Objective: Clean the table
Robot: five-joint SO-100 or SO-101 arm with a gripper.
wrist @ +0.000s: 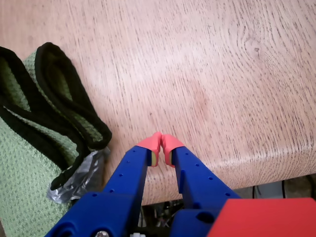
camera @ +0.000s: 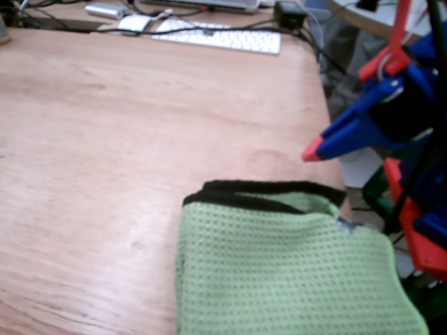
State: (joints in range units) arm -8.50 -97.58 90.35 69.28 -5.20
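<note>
The table (camera: 126, 139) is a light reddish-brown wooden top with visible grain; it also fills the wrist view (wrist: 207, 74). A folded green waffle cloth with black edging (camera: 279, 265) lies near its front right corner and shows at the left of the wrist view (wrist: 29, 148). My blue gripper with red tips (camera: 312, 153) hangs above the table's right edge, beyond the cloth. In the wrist view the gripper (wrist: 161, 143) is shut and empty, its tips touching, just right of the cloth's black edge.
A white keyboard (camera: 223, 36), a mouse (camera: 134, 23) and cables lie along the far edge. A grey label or tape piece (wrist: 79, 180) sticks out from the cloth's corner. The table's right edge (camera: 328, 105) drops off beside the arm.
</note>
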